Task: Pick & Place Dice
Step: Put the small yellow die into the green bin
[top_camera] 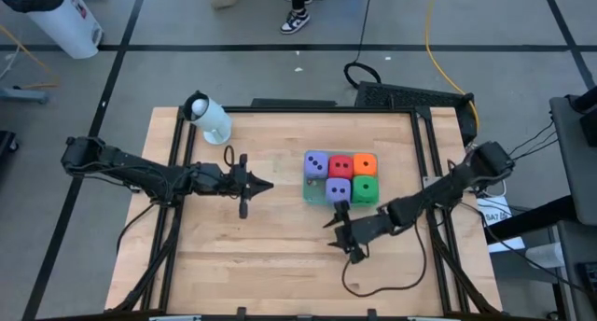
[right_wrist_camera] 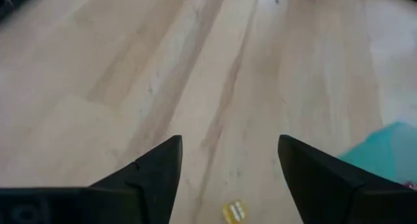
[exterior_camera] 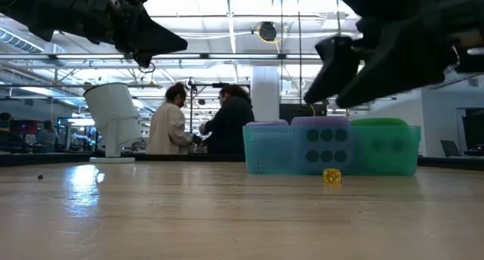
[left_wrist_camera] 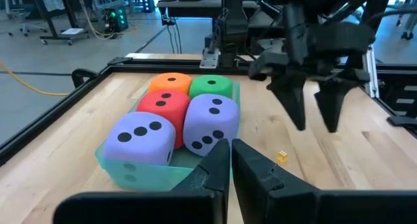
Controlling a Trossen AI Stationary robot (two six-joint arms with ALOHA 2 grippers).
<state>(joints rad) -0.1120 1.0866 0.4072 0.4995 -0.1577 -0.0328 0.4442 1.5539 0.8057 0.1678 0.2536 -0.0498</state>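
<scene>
Five large dice sit packed in a translucent teal tray (top_camera: 322, 198) right of the table's middle: purple (top_camera: 317, 164), red (top_camera: 340, 166) and orange (top_camera: 365, 164) on the far side, purple (top_camera: 339, 190) and green (top_camera: 365, 190) on the near side. They also show in the left wrist view (left_wrist_camera: 168, 107). My left gripper (top_camera: 266, 185) is shut and empty, raised left of the tray, pointing at it. My right gripper (top_camera: 338, 223) is open and empty, hovering just near of the tray, above a tiny yellow die (right_wrist_camera: 234, 211) on the table.
A white cylinder-shaped object (top_camera: 210, 118) stands at the table's far left corner. The tiny yellow die (exterior_camera: 331, 176) lies on the wood just near of the tray. A black frame (top_camera: 280, 108) runs along the table's edges. People stand in the room beyond (exterior_camera: 200, 124).
</scene>
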